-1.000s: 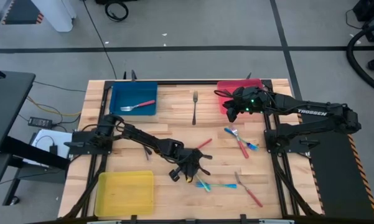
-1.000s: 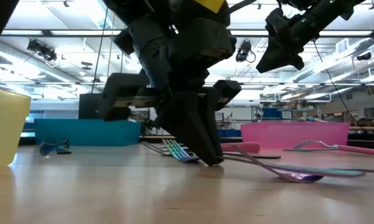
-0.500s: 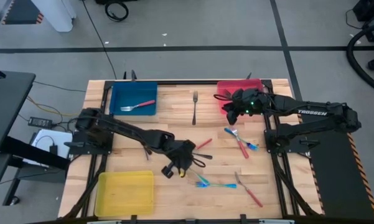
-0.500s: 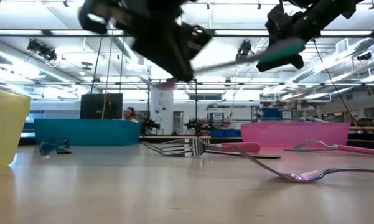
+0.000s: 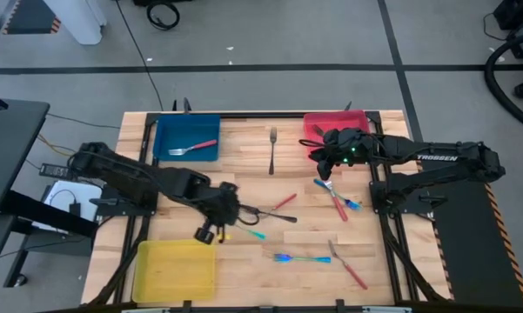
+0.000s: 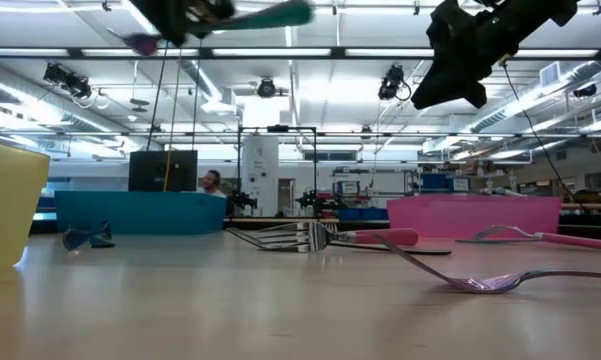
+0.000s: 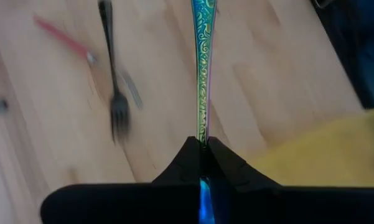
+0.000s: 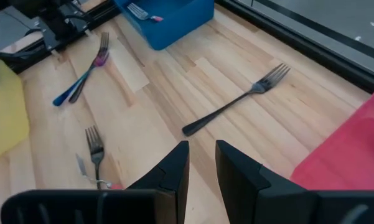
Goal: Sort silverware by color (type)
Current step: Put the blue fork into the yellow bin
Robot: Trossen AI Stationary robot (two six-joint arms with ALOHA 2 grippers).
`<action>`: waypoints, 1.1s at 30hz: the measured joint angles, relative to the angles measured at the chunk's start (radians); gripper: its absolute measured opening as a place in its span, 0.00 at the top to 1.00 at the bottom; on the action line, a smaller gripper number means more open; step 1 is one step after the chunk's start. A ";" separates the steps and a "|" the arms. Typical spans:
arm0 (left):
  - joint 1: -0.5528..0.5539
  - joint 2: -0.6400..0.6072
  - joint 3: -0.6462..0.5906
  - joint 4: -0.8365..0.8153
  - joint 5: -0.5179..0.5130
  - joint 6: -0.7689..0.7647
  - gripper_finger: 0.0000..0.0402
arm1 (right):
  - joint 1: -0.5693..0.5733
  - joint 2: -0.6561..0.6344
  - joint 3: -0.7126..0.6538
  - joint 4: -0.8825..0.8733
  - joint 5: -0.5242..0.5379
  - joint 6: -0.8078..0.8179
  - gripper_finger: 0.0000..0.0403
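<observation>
Since a second ago the left gripper (image 5: 216, 228) has lifted, jaws clamped on a blue-cyan utensil (image 5: 246, 232), toward the yellow tray (image 5: 176, 269); the right gripper (image 5: 324, 163) hovers, jaws apart; most silverware (image 5: 335, 198) remains unsorted on the table (image 5: 244, 174).

Open wood between dark fork (image 5: 272, 150) and yellow tray (image 5: 175, 269).
</observation>
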 joint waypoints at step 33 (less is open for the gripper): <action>-0.391 -0.223 -0.555 0.125 -0.205 -0.837 0.96 | 0.115 0.000 0.000 0.007 -0.001 -0.023 0.78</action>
